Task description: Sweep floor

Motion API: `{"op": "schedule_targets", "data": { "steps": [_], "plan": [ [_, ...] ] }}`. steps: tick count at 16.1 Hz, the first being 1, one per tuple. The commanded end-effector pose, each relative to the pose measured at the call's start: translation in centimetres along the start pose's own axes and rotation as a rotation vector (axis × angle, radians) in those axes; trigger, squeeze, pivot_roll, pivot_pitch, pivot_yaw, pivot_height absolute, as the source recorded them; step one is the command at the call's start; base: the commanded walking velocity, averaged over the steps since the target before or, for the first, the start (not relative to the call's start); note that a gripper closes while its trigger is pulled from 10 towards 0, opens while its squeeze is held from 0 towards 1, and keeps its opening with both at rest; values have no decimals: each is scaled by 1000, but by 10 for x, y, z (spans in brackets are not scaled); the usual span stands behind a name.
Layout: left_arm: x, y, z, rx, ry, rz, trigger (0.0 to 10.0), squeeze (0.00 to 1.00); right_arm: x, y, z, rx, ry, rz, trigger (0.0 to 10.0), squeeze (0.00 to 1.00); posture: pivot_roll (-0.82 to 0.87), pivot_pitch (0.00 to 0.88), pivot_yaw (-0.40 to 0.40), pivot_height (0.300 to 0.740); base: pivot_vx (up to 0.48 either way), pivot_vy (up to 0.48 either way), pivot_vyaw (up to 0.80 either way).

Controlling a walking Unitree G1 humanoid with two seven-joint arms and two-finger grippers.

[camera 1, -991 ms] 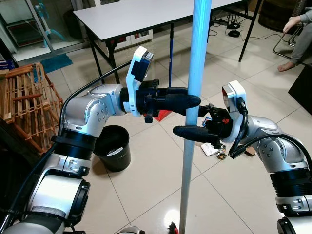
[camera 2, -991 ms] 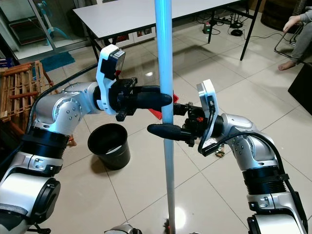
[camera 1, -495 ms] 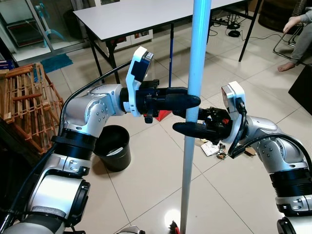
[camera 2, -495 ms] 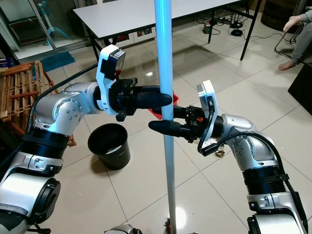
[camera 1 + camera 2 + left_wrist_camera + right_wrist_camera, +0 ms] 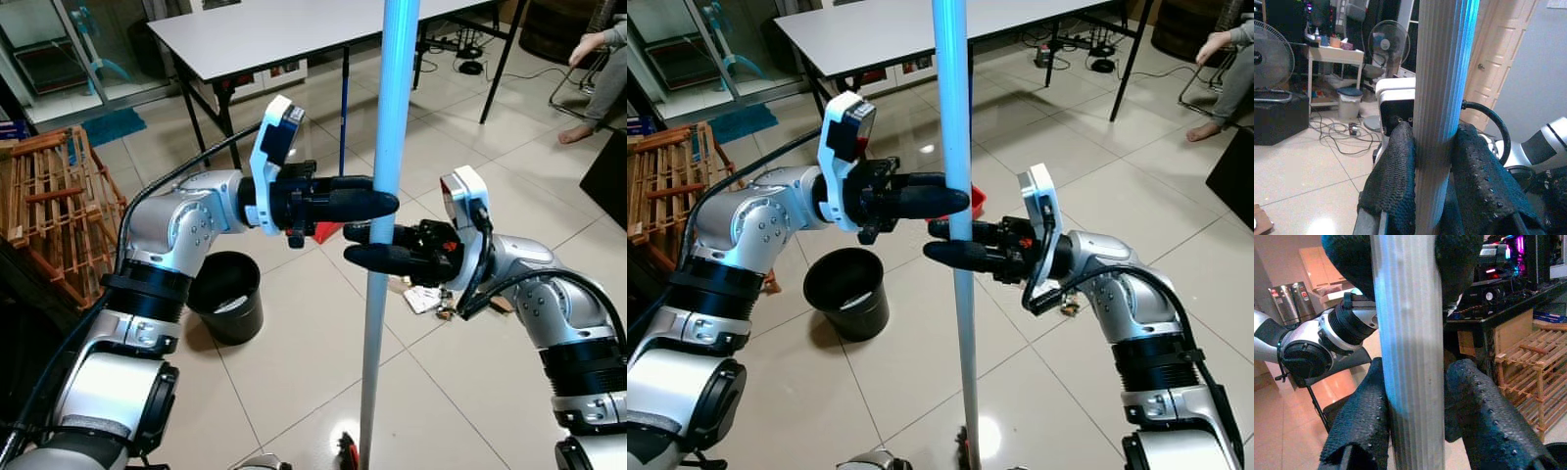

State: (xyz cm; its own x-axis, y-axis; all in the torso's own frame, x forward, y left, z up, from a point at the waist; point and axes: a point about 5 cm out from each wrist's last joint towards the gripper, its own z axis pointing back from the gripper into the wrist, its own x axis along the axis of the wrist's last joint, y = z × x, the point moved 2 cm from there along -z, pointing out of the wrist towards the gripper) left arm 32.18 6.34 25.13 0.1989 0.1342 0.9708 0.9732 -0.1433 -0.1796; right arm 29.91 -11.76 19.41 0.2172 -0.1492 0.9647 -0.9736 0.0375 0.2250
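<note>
- Broom handle [image 5: 390, 176] — standing near upright between both arms, its foot meeting the tiled floor [image 5: 304, 343].
- Left gripper [image 5: 377, 204] pinching it; right gripper [image 5: 364, 247] clamping just below.
- Debris [image 5: 426, 299] lying beyond — I'd judge short, steady strokes toward it would work best.

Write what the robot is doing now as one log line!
task: sweep floor | left claw: shut on pole | right claw: shut on pole, below left | bin: on floor
</note>
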Motion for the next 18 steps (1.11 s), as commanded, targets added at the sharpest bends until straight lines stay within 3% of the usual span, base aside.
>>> {"op": "schedule_targets", "data": {
  "steps": [1, 18],
  "plan": [
    [10, -6, -2, -62, -13, -29, 10000, 0, 4, -3, 1, -18, 5, 14, 0, 0, -71, 0, 94, 740, 0, 0, 0],
    [7, -5, 1, -74, -4, -25, 10000, 0, -2, 0, 0, -4, 13, 2, 0, 0, -71, 0, 100, 740, 0, 0, 0]
  ]
}}
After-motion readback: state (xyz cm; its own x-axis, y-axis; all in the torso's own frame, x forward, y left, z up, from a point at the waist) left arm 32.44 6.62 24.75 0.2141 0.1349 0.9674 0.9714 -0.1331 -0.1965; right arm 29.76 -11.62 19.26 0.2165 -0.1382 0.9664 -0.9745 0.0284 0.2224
